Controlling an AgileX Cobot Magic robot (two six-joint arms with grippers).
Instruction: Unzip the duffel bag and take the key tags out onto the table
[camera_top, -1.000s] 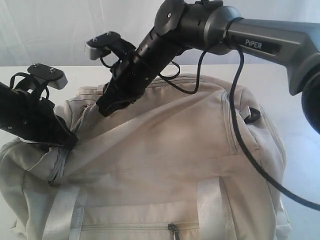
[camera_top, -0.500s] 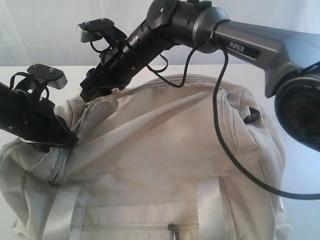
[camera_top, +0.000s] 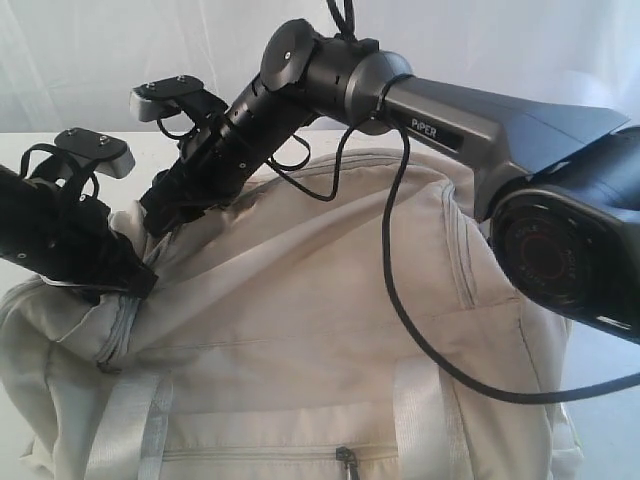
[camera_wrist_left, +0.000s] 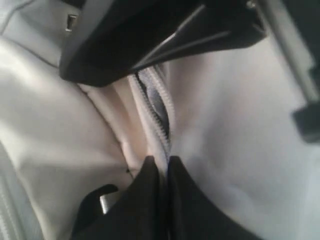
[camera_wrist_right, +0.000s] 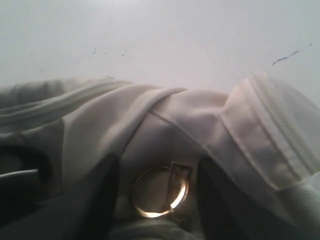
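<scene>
Right gripper (camera_wrist_right: 159, 200) is standing with its jaws spread wide, one dark finger either side of the metal ring pull (camera_wrist_right: 159, 199), which is lying on the fabric between them, not yet pinched. That's the change: over the last second the jaws have been opening up and the right arm (camera_top: 440, 110) has been swinging across from mid-bag toward about 10 o'clock of the duffel bag (camera_top: 330, 330), so its tip is now sitting just beside the left gripper (camera_top: 135, 280). Left gripper is clamped shut on the bag cloth right next to the zipper (camera_wrist_left: 157, 112), and it hasn't shifted at all, acting as an anchor. The zipper is looking only slightly parted there, dark lining showing through a narrow gap. Meaning: it's lining up to grab the ring while the left is pinning the fabric, so the unzipping is barely started, I'd say. The bag is filling the middle of the table (camera_top: 590, 180), sagging and wrinkled. Key tags aren't showing anywhere, presumably inside the bag. Closing on the ring looks like the next need.
</scene>
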